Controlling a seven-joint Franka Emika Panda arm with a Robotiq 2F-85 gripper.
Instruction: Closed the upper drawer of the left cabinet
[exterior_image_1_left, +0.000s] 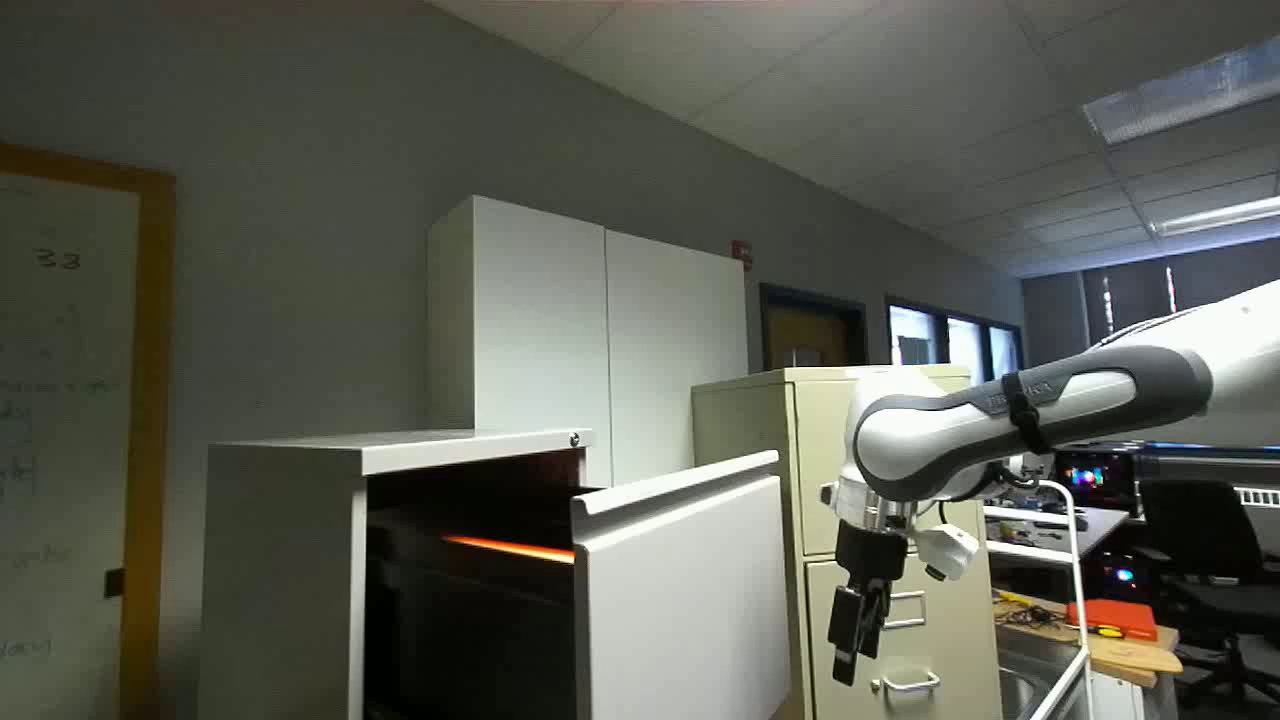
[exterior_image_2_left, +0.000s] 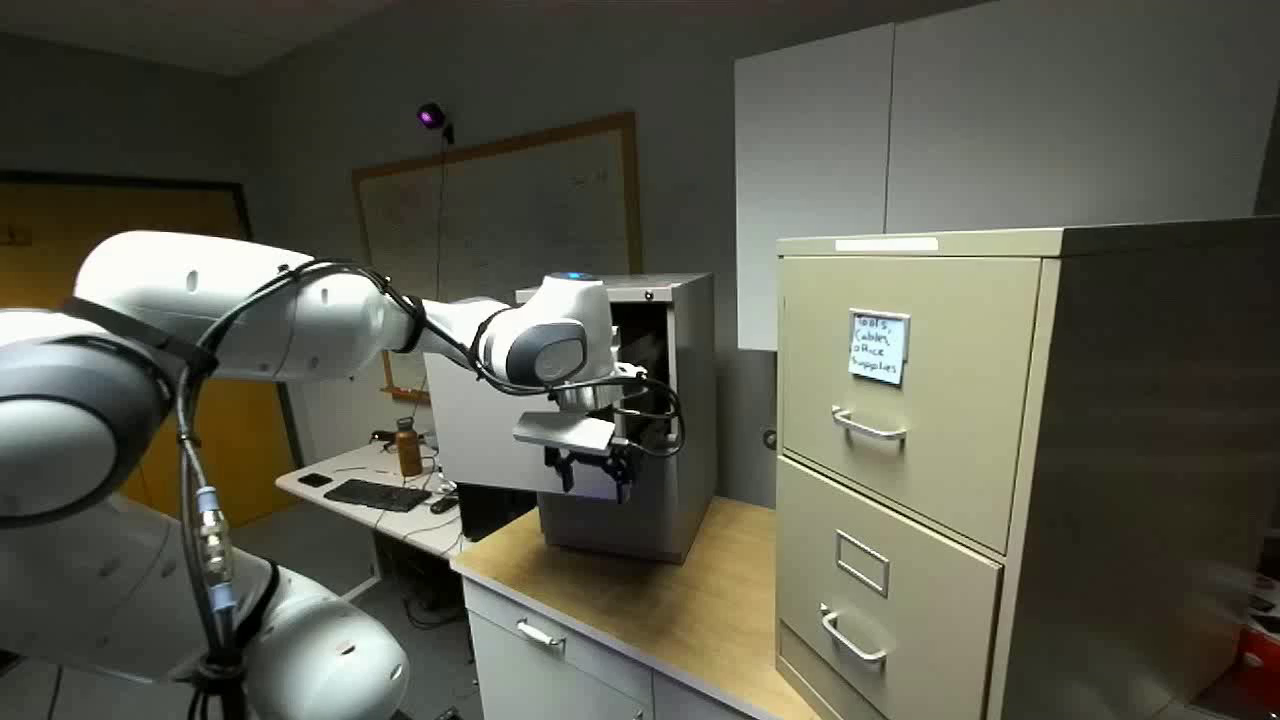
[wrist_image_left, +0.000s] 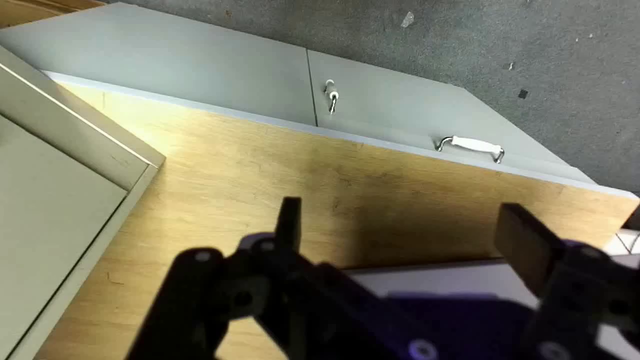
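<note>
Right of white metal cabinet and extended upper drawer, in an exterior view | pincer spread, empty | likely placed for pushing

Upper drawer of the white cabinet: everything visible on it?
The upper drawer is broad and white, seemingly painted metal, with a plain flat front and a lipped top edge; no handle shows. It stands well open from the white cabinet, front upright. Inside is dark, contents can't be made out; an orange streak shows behind the front. In an exterior view, the gripper hangs near the front, a gap between them.
</note>
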